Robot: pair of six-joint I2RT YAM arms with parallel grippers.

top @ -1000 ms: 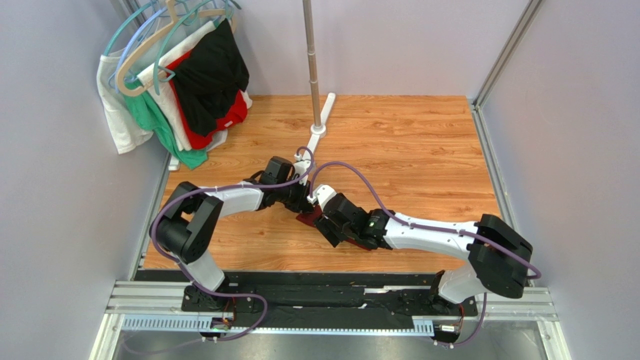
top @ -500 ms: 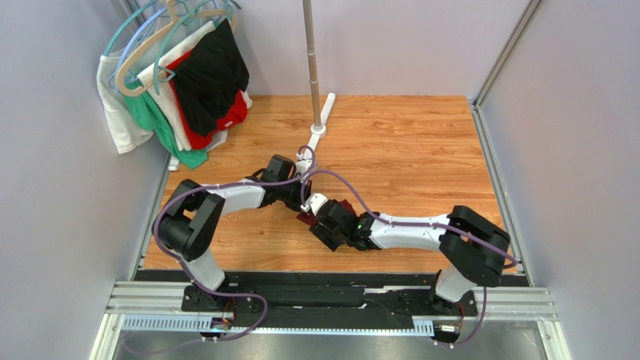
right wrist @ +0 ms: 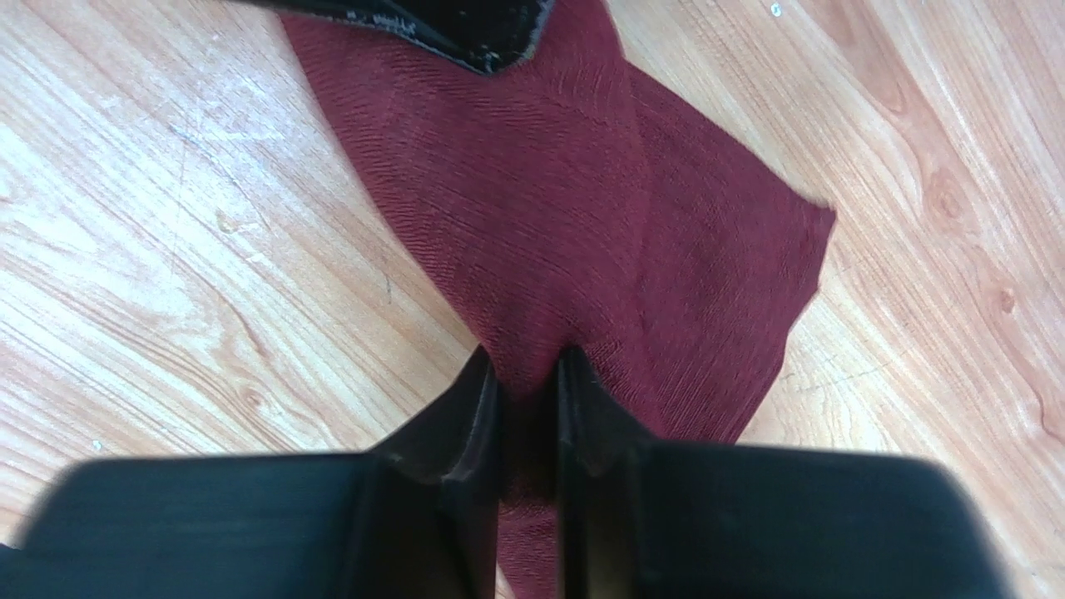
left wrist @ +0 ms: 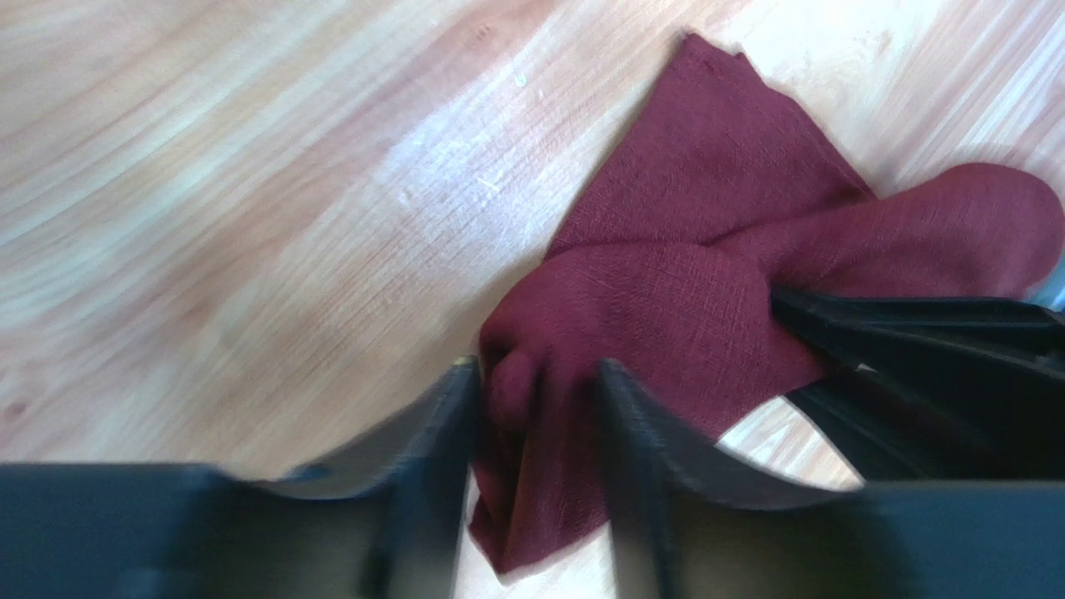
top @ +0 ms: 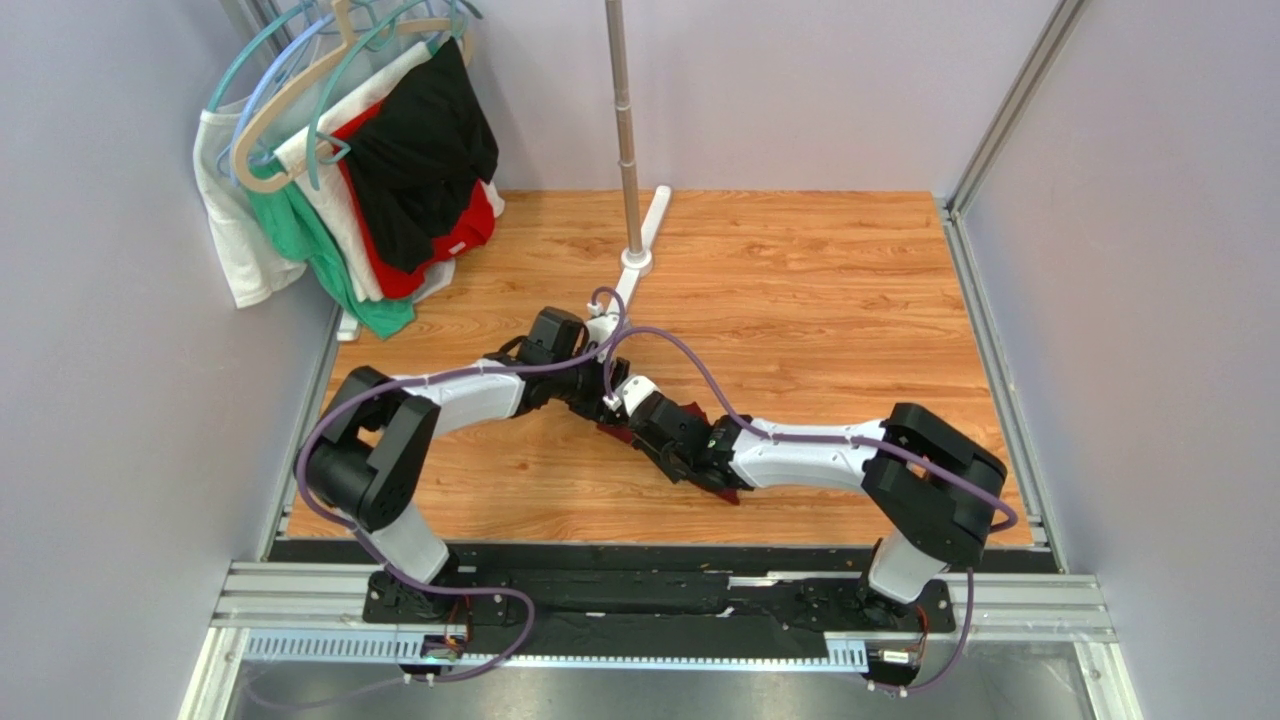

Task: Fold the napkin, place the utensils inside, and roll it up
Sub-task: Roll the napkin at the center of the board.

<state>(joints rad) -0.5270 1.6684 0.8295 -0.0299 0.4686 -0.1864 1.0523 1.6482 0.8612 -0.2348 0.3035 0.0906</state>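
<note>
We are only folding: our right pincer (right wrist: 529, 374) pinches the napkin (right wrist: 600, 212) narrowly, while our left pincer (left wrist: 535, 387) straddles its bunched corner, perhaps loosely. Nothing lies on it yet; loading and rolling remain.

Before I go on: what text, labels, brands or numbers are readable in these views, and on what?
Faint white print on a black jaw of the left gripper, at the top edge of the right wrist view: too small and blurred to read.
No other text: nothing on the napkin or the hanging garments.
</note>
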